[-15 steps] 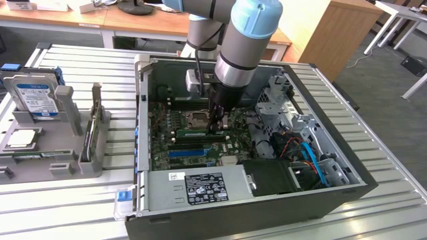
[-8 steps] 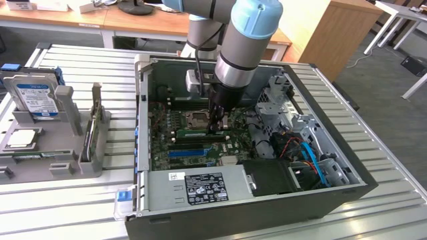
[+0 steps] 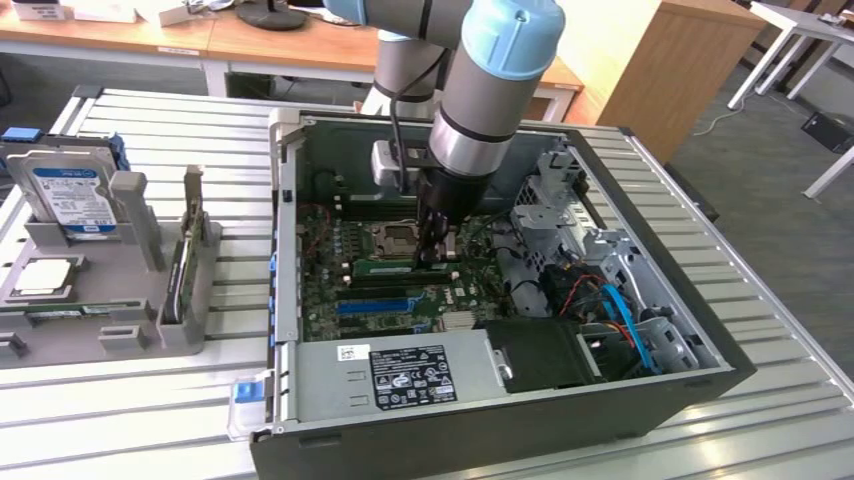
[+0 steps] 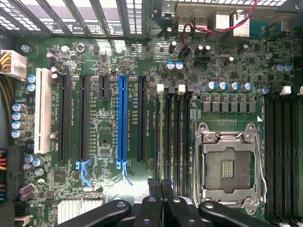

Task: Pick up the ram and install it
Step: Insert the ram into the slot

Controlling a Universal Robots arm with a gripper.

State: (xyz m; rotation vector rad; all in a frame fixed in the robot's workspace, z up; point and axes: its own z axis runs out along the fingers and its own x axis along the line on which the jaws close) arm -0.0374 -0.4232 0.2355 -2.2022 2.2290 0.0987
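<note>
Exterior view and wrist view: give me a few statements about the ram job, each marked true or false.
1. The gripper is shut on the ram. True.
2. The processor socket holds a chip. False: it is empty.
3. The hard drive stands in the gray fixture outside the computer case. True.
4. The ram is at the long blue slot. False: it is at the black memory slots beside the processor socket.

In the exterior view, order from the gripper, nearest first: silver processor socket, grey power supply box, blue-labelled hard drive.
1. Silver processor socket, beside the gripper.
2. Grey power supply box, along the case wall.
3. Blue-labelled hard drive, outside, exterior view's left.
</note>
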